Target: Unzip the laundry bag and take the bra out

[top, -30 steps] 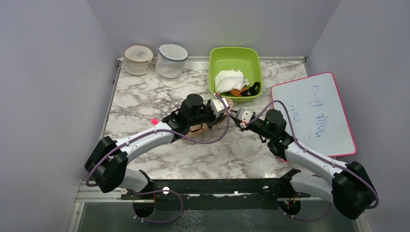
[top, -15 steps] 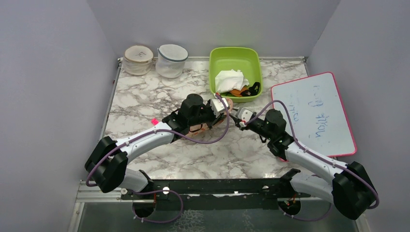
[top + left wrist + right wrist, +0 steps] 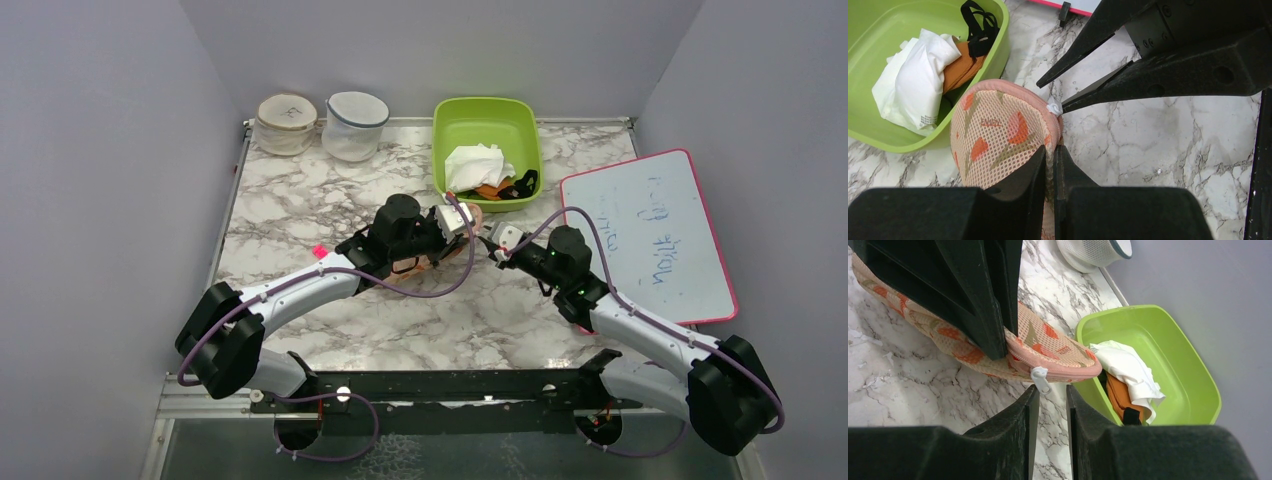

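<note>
Now the left claw [image 3: 1050, 151] pinches the laundry bag [image 3: 993, 135] at its edge; the right claw [image 3: 1051, 390], narrowly parted, sits at the white zip pull [image 3: 1040, 378].

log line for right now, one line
left gripper shut on laundry bag | right gripper open at zip pull | bra not visible

White marble-pattern surface [image 3: 300, 210], grey veining. Plain lavender-grey walls [image 3: 100, 180] box it in on the left, back and right. Black rail [image 3: 440, 384] runs along its near edge. Light on it is even and diffuse.
</note>
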Available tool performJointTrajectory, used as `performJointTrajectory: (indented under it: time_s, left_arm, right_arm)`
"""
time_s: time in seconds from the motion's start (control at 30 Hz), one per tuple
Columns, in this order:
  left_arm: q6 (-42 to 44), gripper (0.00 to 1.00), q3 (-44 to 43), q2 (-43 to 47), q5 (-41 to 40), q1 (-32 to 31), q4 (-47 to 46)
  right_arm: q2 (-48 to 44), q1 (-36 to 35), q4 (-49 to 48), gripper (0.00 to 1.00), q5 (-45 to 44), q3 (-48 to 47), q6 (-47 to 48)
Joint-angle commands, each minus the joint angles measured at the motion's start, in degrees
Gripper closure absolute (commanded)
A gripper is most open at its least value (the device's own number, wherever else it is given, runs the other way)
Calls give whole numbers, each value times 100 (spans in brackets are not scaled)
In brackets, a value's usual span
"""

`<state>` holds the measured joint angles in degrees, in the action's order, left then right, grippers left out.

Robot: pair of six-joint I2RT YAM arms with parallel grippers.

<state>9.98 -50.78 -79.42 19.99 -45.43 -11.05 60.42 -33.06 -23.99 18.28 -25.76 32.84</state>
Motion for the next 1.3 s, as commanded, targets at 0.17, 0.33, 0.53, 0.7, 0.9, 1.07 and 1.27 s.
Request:
performJointTrajectory:
  time_s: [0.17, 0.33, 0.53, 0.7, 0.9, 1.07, 1.27]
  left_arm:
    - [30, 100, -186, 3, 185, 7, -102]
    - [12, 100, -201, -28, 230, 8, -107]
    - [7, 100, -197, -32, 238, 8, -115]
    - [-2, 100, -195, -55, 251, 8, -112]
    - [11, 100, -203, -48, 232, 8, -100]
    - [19, 100, -195, -46, 230, 8, -91]
    - [80, 100, -213, -53, 212, 8, -48]
  right_arm:
    - [-46, 1, -216, 78, 79, 54, -58]
    - [-23, 2, -266, 78, 275, 64, -62]
    - [28, 1, -267, 78, 345, 28, -56]
    - [47, 1, -253, 81, 477, 15, -98]
    - [44, 0, -148, 94, 324, -11, -146]
    - [33, -4, -41, 99, 123, -43, -227]
    - [25, 2, 170, 99, -53, -121, -428]
